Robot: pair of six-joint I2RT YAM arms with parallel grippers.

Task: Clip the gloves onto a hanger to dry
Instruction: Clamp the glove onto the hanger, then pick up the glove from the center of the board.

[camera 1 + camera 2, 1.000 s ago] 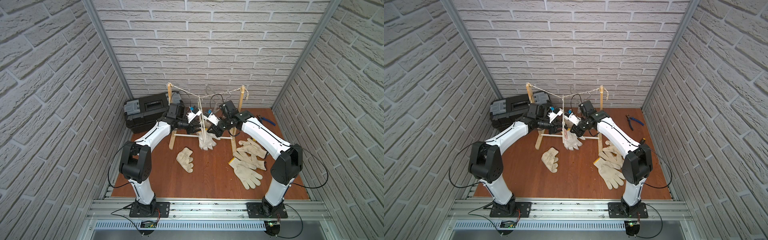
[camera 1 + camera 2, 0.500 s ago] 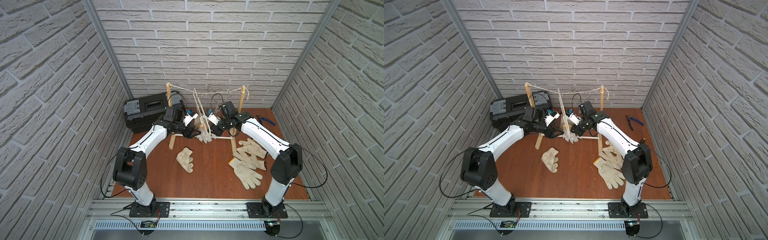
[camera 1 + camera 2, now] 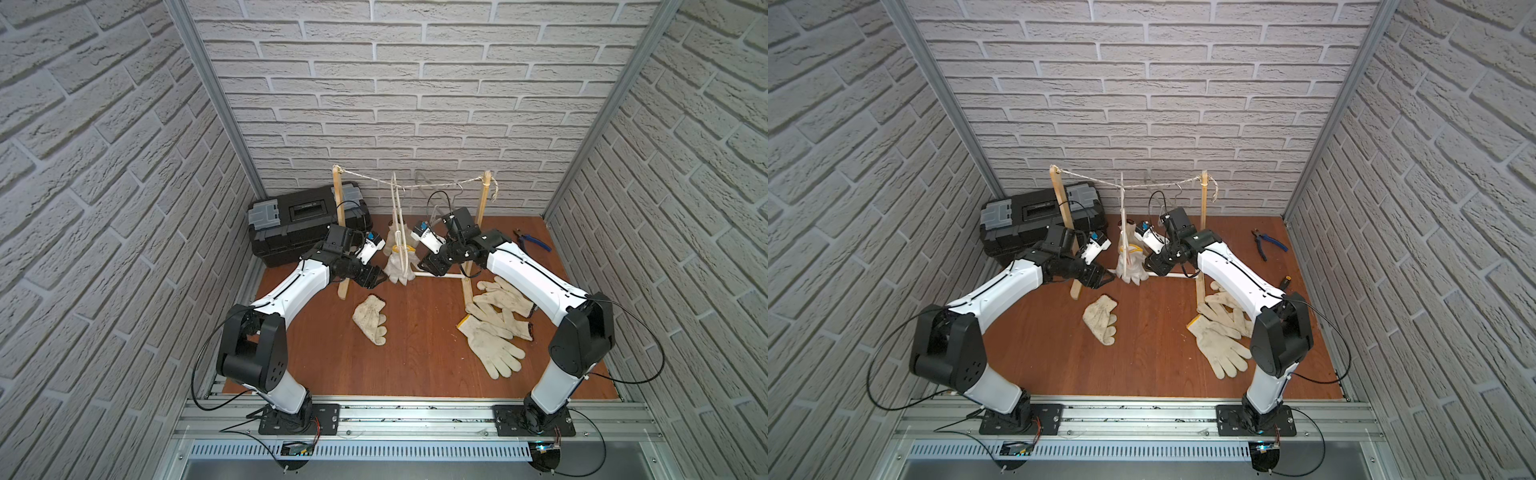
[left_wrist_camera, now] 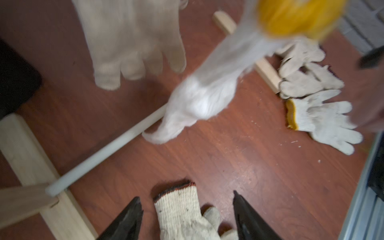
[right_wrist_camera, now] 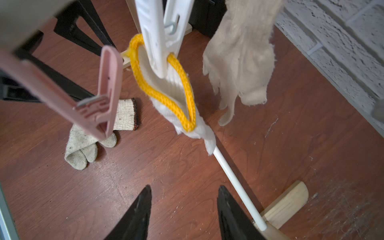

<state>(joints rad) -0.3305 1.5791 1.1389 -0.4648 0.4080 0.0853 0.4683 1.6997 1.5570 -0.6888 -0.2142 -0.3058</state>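
Observation:
A white hanger (image 3: 397, 212) (image 3: 1123, 208) hangs from the rope, and two off-white gloves (image 3: 399, 264) (image 3: 1131, 266) dangle below it. In the right wrist view a white clip (image 5: 160, 37) pinches the yellow-edged cuff of one glove (image 5: 172, 89); the second one (image 5: 241, 62) hangs beside it. My left gripper (image 3: 376, 279) (image 4: 186, 196) is open just left of them, above a loose glove (image 4: 182, 212) (image 3: 370, 318) on the floor. My right gripper (image 3: 424, 264) (image 5: 185, 187) is open and holds nothing, just right of the hung gloves. Several more gloves (image 3: 494, 324) lie in a heap at the right.
A wooden frame with two posts (image 3: 338, 232) (image 3: 482, 208) and a white bottom rod (image 5: 234, 182) carries the rope. An unused pink clip (image 5: 104, 93) hangs near the right wrist. A black toolbox (image 3: 303, 220) stands at the back left; blue-handled pliers (image 3: 534, 241) lie back right.
Both grippers have opened, but only the left has drawn away from the hanger. The left arm has pulled back and down to the left. The yellow-cuffed glove now hangs from the clip, still swinging.

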